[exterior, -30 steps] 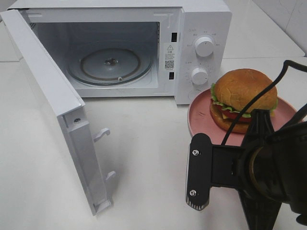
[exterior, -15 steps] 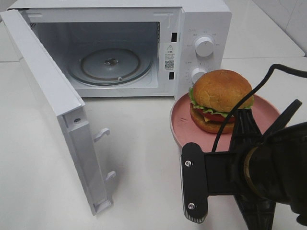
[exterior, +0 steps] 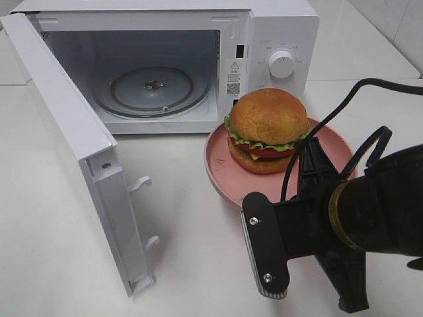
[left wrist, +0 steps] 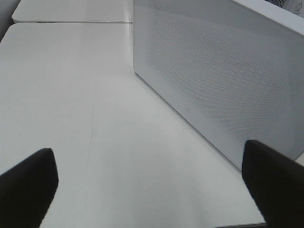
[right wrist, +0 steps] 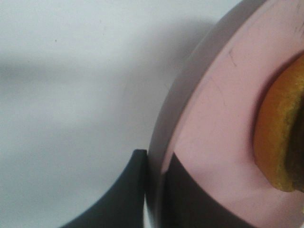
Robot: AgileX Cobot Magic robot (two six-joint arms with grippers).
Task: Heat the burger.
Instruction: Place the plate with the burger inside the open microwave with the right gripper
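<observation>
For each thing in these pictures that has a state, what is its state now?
Microwave door: swung fully open.
Glass turntable: nothing on it.
Burger: whole, sitting on the pink plate.
Pink plate: clamped at its rim by the right pincer.
Right pincer: shut on the pink plate.
Left pincer: open, holding nothing.

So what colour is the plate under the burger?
Pink. The plate shows best in the exterior high view, with the burger sitting on it.

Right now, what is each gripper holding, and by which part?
The right gripper grips the pink plate by its rim, with the burger sitting on it. The left gripper is open and holds nothing.
</observation>
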